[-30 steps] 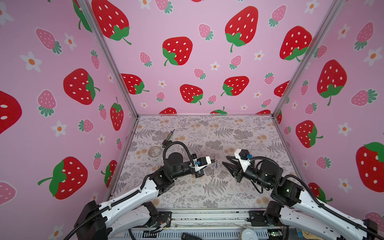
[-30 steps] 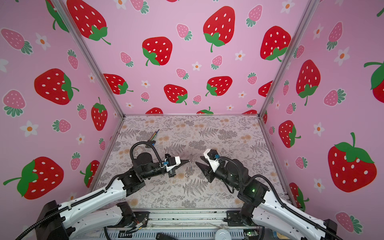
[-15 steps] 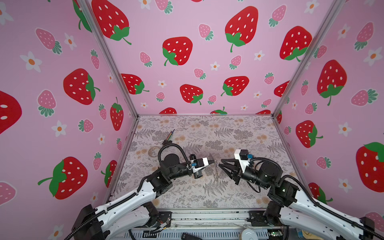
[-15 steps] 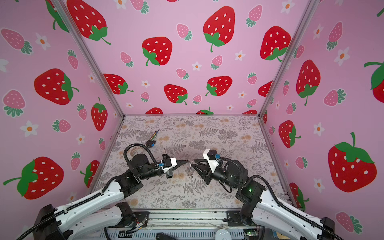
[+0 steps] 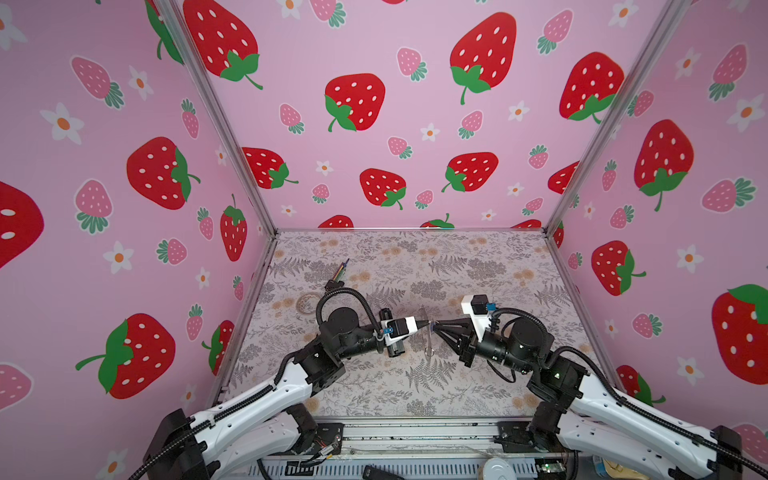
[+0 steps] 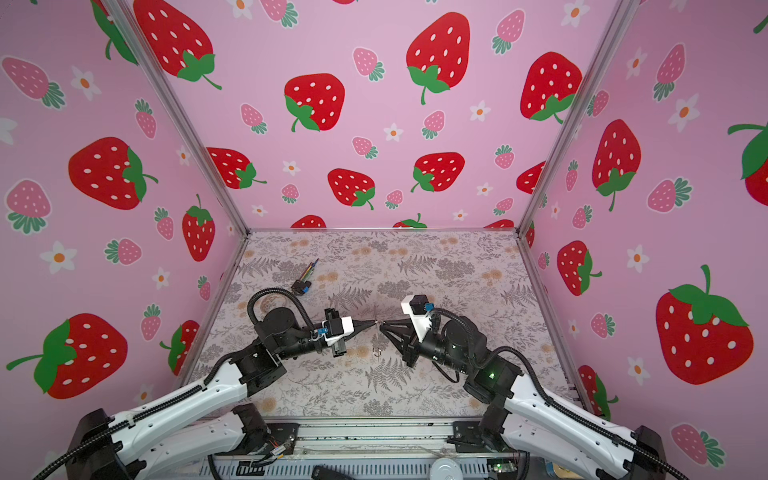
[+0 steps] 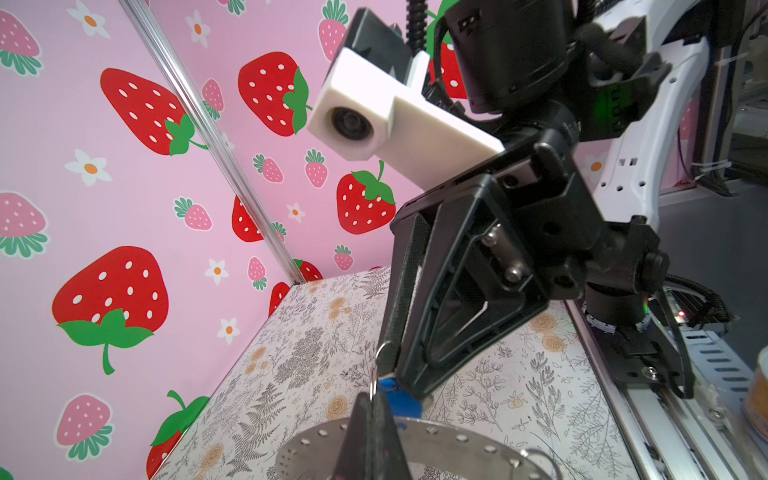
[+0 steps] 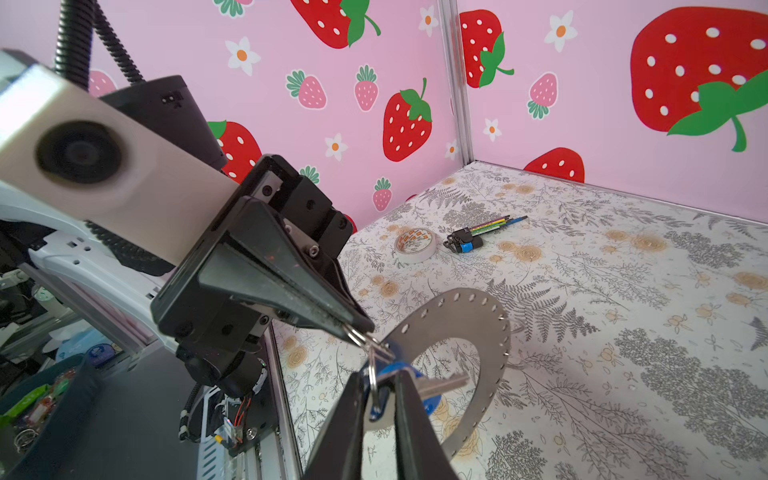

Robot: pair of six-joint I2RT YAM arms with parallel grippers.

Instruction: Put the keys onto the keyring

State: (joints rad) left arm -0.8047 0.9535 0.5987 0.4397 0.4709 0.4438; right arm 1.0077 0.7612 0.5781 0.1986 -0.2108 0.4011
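Above the middle of the fern-printed bench, the keyring is held upright: a thin flat grey metal band, small holes punched round its rim, a wide open centre, reduced to a fine line in both top views. Its band is pinched by the left tool, whose black tapered fingers are pressed together. Just beside that grip, the keys are clamped by the right tool: the smooth blue plastic tag is squeezed between its narrowly parted fingers, the silver blade is shown jutting out, and a thin wire loop is seen by the tag. Well apart, near the left wall, a pale tape roll and a black-and-blue plug with coloured wires are laid on the bench.
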